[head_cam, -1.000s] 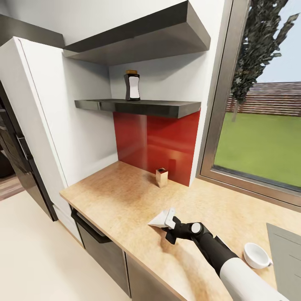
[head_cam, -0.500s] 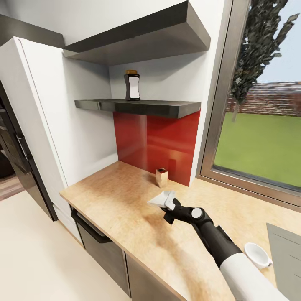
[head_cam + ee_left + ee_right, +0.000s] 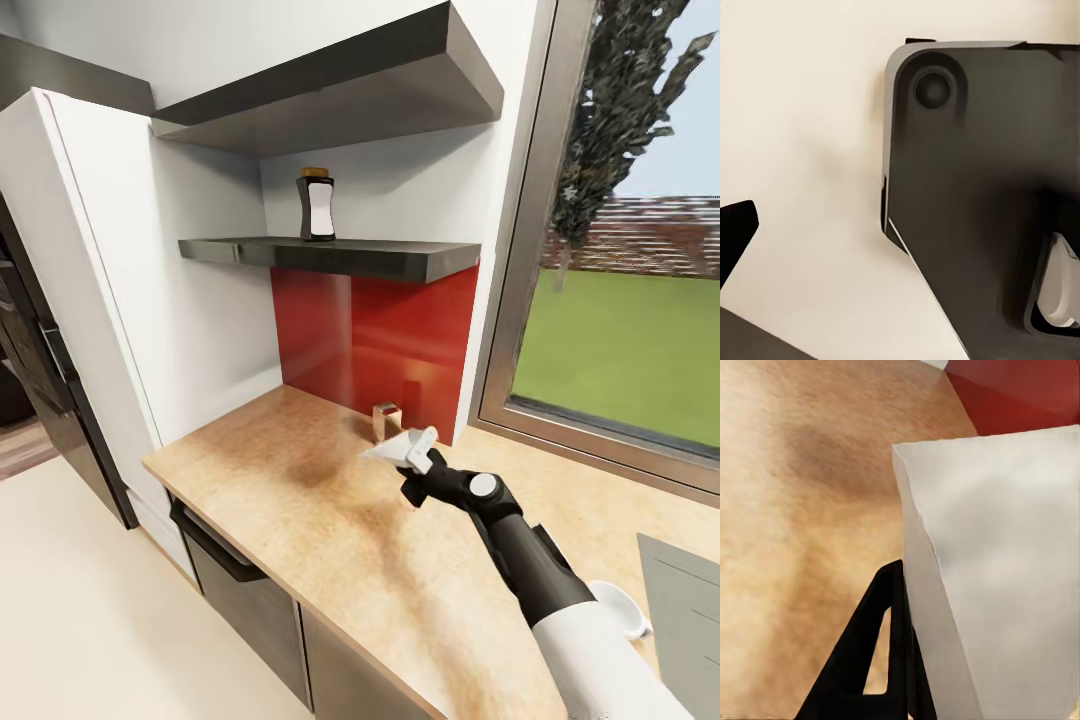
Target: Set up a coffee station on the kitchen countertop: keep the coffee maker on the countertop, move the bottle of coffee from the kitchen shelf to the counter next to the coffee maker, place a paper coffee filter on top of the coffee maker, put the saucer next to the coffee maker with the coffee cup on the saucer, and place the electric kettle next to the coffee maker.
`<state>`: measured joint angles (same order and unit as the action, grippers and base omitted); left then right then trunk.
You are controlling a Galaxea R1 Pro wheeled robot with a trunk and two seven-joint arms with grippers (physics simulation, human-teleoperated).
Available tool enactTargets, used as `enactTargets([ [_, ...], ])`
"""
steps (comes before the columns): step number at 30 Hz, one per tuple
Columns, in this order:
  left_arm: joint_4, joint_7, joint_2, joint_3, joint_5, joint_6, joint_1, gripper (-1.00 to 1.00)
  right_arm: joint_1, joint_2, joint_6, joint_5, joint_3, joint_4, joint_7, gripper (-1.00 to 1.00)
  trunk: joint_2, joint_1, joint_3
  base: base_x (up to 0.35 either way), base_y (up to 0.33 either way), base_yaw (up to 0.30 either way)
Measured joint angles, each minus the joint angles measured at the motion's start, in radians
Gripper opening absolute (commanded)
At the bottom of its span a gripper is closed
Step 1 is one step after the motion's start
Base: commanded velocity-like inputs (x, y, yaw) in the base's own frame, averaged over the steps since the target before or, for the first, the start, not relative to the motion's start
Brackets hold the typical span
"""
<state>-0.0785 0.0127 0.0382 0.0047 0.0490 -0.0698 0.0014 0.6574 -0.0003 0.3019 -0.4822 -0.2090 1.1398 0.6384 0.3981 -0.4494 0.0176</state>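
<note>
One arm working: my right gripper (image 3: pixel 420 452) is clamped on the filter (image 3: pixel 392 449), carried above the countertop (image 3: pixel 290 480) so it doesn't drag. It hangs just in front of the small jar (image 3: pixel 385 418) by the red backsplash (image 3: pixel 375 345). Coffee bottle (image 3: pixel 317 207) sits on the shelf (image 3: pixel 330 255) above the jar. Left gripper: can't tell.

The worktop (image 3: pixel 300 480) is light mottled wood above grey cabinet fronts (image 3: pixel 250 600). The backsplash (image 3: pixel 370 345) is glossy red. Both shelves (image 3: pixel 340 255) are dark grey. The bottle (image 3: pixel 317 205) is dark, white-labelled, yellow-capped. The paper filter (image 3: pixel 400 447) is white, the hand (image 3: pixel 418 470) black.
</note>
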Motion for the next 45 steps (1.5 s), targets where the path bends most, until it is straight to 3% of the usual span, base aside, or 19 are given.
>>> enactTargets([
  [6,-0.001,0.000,0.000,0.000,0.000,-0.006,0.000,1.00,0.000,0.000,0.088,0.004,0.074,0.088,-0.004,-1.00,0.000,0.000,0.000,0.000,0.000,0.000],
  [12,0.000,0.000,0.000,-0.001,0.000,-0.077,0.000,1.00,0.000,0.003,0.098,0.033,0.086,0.120,0.000,-1.00,0.000,0.000,0.000,0.000,0.000,0.000],
  [13,0.001,0.000,0.000,-0.001,0.000,-0.093,0.000,1.00,0.000,0.003,0.099,0.094,0.089,0.115,0.001,-1.00,0.000,0.000,0.000,0.000,0.000,0.000],
  [17,0.001,0.000,-0.001,0.000,0.001,-0.103,0.000,1.00,-0.002,0.002,0.099,0.204,0.090,0.111,-0.001,-1.00,0.000,0.000,0.000,0.000,0.000,0.000],
  [19,0.000,0.001,-0.002,0.000,0.001,-0.105,0.000,1.00,-0.003,0.001,0.099,0.240,0.091,0.114,-0.002,-1.00,0.000,0.000,0.000,0.000,0.000,0.000],
  [22,-0.002,0.000,0.000,0.000,0.000,-0.107,-0.001,1.00,-0.003,-0.006,0.102,0.262,0.102,0.123,-0.003,-1.00,-0.001,-0.001,-0.001,-0.211,0.000,-0.125],
  [29,-0.003,0.000,-0.002,0.001,0.001,-0.107,-0.001,1.00,-0.003,-0.006,0.101,0.263,0.116,0.123,-0.004,-1.00,0.000,-0.001,-0.006,-0.326,-0.035,-0.252],
  [36,-0.003,0.002,-0.002,0.001,0.001,-0.105,-0.001,1.00,-0.003,-0.005,0.101,0.264,0.194,0.124,-0.003,-1.00,0.001,0.000,-0.011,-0.256,-0.169,-0.261],
  [45,-0.003,0.002,-0.002,0.002,0.001,-0.105,-0.001,1.00,-0.004,-0.006,0.101,0.264,0.200,0.123,-0.003,-1.00,0.001,0.000,-0.018,-0.046,-0.236,-0.263],
])
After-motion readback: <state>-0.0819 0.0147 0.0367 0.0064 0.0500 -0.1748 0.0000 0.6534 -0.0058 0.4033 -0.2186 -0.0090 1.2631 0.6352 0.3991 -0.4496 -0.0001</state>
